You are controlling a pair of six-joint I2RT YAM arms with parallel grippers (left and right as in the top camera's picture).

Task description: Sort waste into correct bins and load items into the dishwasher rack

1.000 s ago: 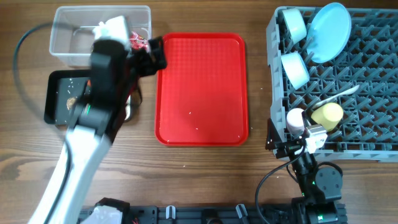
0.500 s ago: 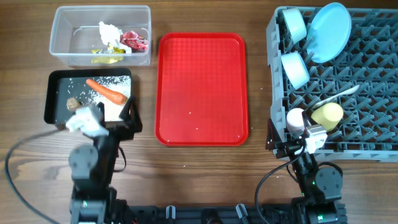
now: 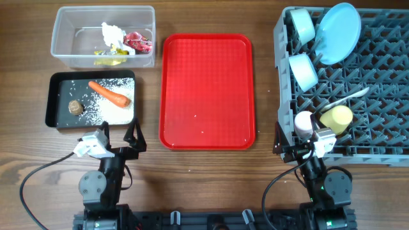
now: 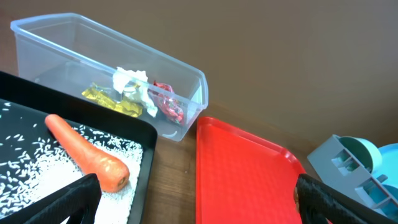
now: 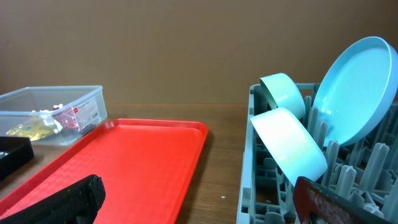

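Note:
The clear tub (image 3: 64,25) at the back left holds a white tissue (image 3: 112,32), a red wrapper (image 3: 137,41) and a yellow wrapper (image 3: 108,59). The black tray (image 3: 51,96) in front of it holds the carrot (image 3: 110,94), rice (image 3: 108,110) and a brown lump (image 3: 75,107). The grey rack (image 3: 377,96) on the right holds the blue plate (image 3: 337,32), two bowls (image 3: 301,24) (image 3: 303,70), the spoon (image 3: 348,97), the yellow cup (image 3: 337,117) and the pink cup (image 3: 303,122). My left gripper (image 3: 119,135) is open and empty just in front of the black tray. My right gripper (image 3: 297,145) is open and empty at the rack's front left corner.
The flat red tray (image 3: 208,89) lies between the bins and the rack, bare but for a few rice grains. Bare wood runs along the table's front edge between the two arm bases.
My left arm has pulled back from over the clear tub to just in front of the black tray, uncovering the tub and the black tray. The right arm has not moved.

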